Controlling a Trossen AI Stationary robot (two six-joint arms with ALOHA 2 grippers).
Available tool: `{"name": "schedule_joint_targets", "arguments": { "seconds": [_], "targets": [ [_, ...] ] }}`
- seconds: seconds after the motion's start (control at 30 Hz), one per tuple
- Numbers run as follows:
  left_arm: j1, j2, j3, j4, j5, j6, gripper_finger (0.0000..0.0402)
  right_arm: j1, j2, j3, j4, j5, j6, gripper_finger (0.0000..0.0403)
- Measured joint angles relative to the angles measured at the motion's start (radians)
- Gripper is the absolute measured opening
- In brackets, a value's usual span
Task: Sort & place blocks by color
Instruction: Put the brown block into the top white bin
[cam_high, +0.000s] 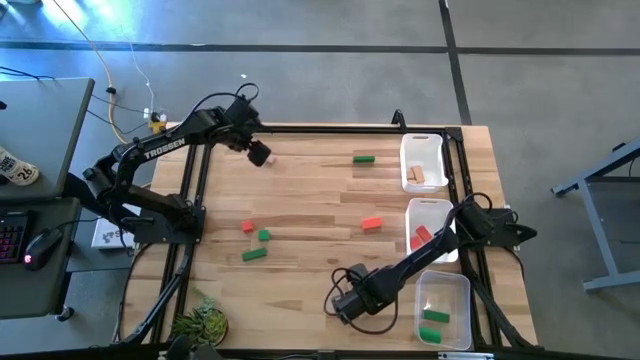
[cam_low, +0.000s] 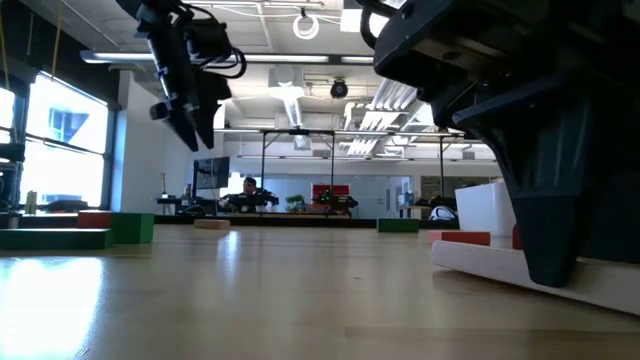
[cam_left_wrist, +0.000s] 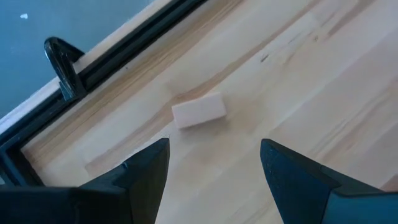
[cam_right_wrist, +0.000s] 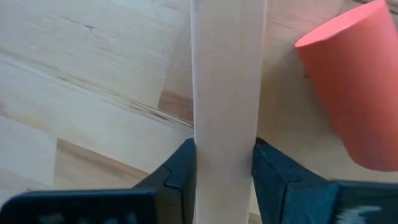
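The right gripper (cam_right_wrist: 224, 174) at the table's (cam_high: 300, 190) 5 o'clock has its jaws closed on a tan bar (cam_right_wrist: 227, 93), to lift it for sorting. The left gripper (cam_left_wrist: 214, 162), at 11 o'clock, hangs part open above a tan block (cam_left_wrist: 199, 111).

Blocks, scattered on tabletop and in trays.

- Green bar (cam_high: 364, 158): far side, lying flat.
- Red bar (cam_high: 371, 224): mid-table, flat.
- Red cube (cam_high: 247, 227), green cube (cam_high: 264, 235), green bar (cam_high: 253, 254): loose cluster, left-centre.
- Tan block (cam_left_wrist: 198, 111): flat near the far edge, apart from the rest.
- Tan bar (cam_right_wrist: 227, 106): long, pinched on both sides between dark fingers; a red block (cam_right_wrist: 357, 81) just beside it.
- In trays: tan (cam_high: 415, 176) far, red (cam_high: 421, 237) middle, green (cam_high: 434, 316) near.
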Motion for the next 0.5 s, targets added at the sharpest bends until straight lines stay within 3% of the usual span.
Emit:
{"name": "schedule_joint_targets", "arguments": {
  "seconds": [0.5],
  "targets": [
    [-0.022, 0.000, 0.000, 0.117, 0.001, 0.001, 0.0239, -0.009, 0.009, 0.061, -0.044, 0.048, -0.079, 0.0092]
  ]
}}
